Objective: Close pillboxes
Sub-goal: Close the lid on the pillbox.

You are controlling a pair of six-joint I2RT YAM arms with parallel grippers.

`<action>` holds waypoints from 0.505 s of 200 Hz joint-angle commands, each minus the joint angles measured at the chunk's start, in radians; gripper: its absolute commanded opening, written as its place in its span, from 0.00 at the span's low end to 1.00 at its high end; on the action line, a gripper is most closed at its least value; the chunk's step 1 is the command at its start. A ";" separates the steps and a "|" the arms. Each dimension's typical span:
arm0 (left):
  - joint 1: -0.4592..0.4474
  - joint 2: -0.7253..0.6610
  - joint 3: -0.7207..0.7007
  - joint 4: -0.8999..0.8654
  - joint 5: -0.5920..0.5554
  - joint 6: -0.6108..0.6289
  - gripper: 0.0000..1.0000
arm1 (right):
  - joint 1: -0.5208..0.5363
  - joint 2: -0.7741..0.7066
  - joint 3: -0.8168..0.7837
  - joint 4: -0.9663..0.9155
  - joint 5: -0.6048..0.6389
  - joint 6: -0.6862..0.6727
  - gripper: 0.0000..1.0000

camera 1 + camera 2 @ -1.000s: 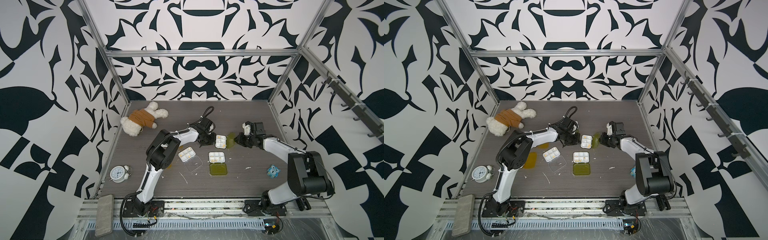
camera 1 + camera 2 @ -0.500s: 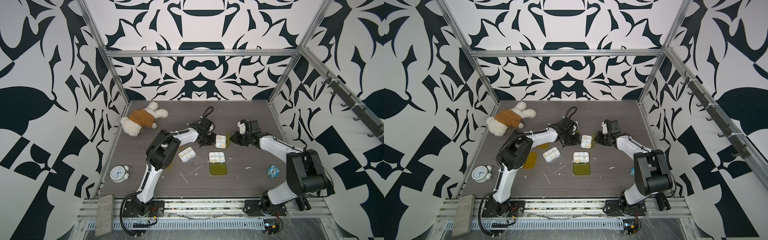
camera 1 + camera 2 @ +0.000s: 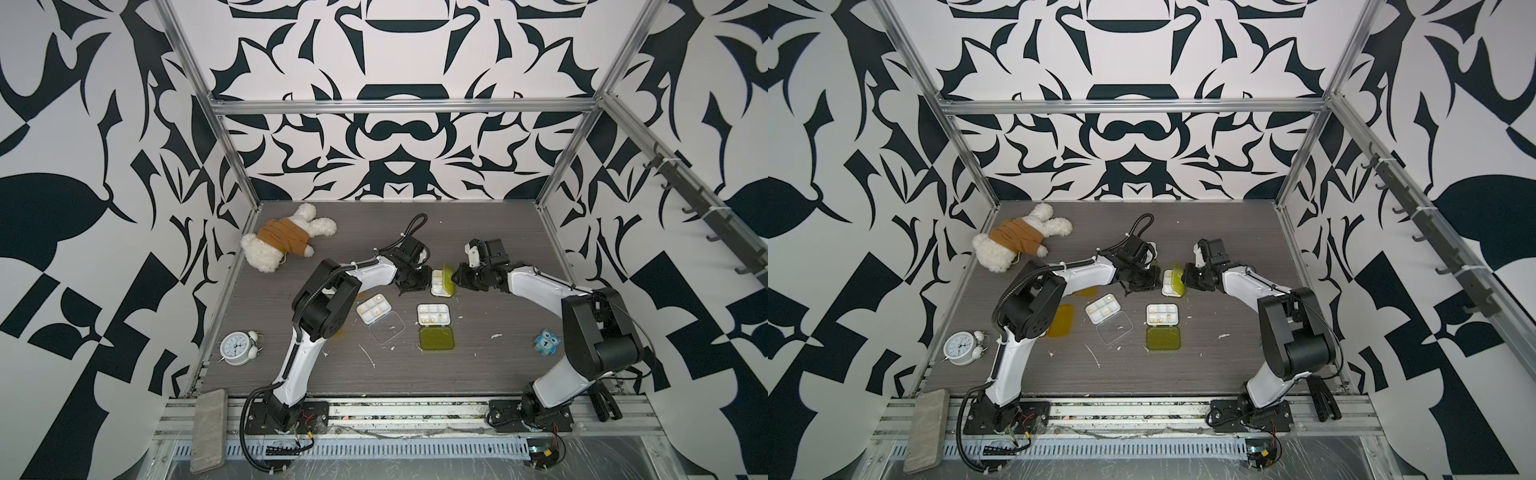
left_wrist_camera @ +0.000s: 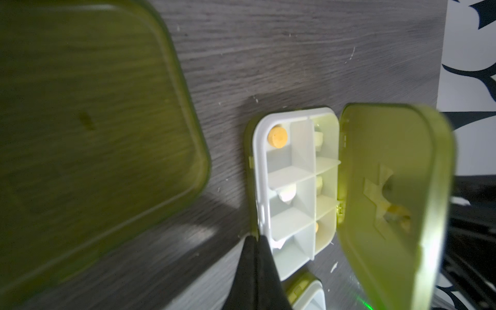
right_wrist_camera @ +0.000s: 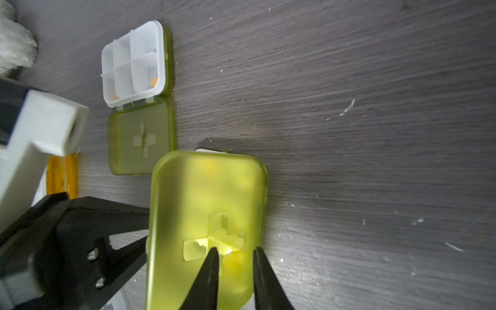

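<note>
A pillbox with a white tray (image 3: 437,283) (image 4: 291,185) lies between my two grippers. Its yellow-green lid (image 3: 448,276) (image 5: 206,204) stands roughly upright on its hinge. My left gripper (image 3: 417,279) (image 4: 256,239) is shut, tips against the tray's edge away from the hinge. My right gripper (image 3: 459,276) (image 5: 234,253) is slightly open against the lid's outer face, gripping nothing. Nearer the front lie two open pillboxes: a clear-lidded one (image 3: 374,309) and a yellow-green one (image 3: 433,314) with its lid (image 3: 436,337) flat. Amber lids (image 3: 1061,320) show beside the left arm.
A plush toy (image 3: 286,241) lies at the back left and a round clock (image 3: 237,348) at the front left. A blue owl toy (image 3: 547,342) sits by the right arm. Another yellow-green lid (image 4: 80,134) shows large and blurred in the left wrist view.
My right gripper moved left towards the pillbox and its jaws opened a little. The yellow-green lid rose from flat on the table to upright. The left gripper stayed put.
</note>
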 commanded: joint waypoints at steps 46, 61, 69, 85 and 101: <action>-0.002 -0.029 -0.028 -0.022 0.000 0.007 0.00 | 0.012 0.019 0.044 -0.005 0.031 -0.009 0.27; -0.002 -0.036 -0.030 -0.024 -0.001 0.009 0.00 | 0.015 0.025 0.046 -0.002 0.033 -0.007 0.27; -0.001 -0.041 -0.033 -0.025 0.000 0.010 0.00 | 0.018 0.026 0.047 -0.002 0.033 -0.008 0.27; -0.002 -0.051 -0.037 -0.029 -0.005 0.013 0.00 | 0.023 0.031 0.053 -0.003 0.034 -0.007 0.27; -0.002 -0.065 -0.042 -0.036 -0.013 0.018 0.00 | 0.029 0.034 0.057 -0.004 0.039 -0.008 0.27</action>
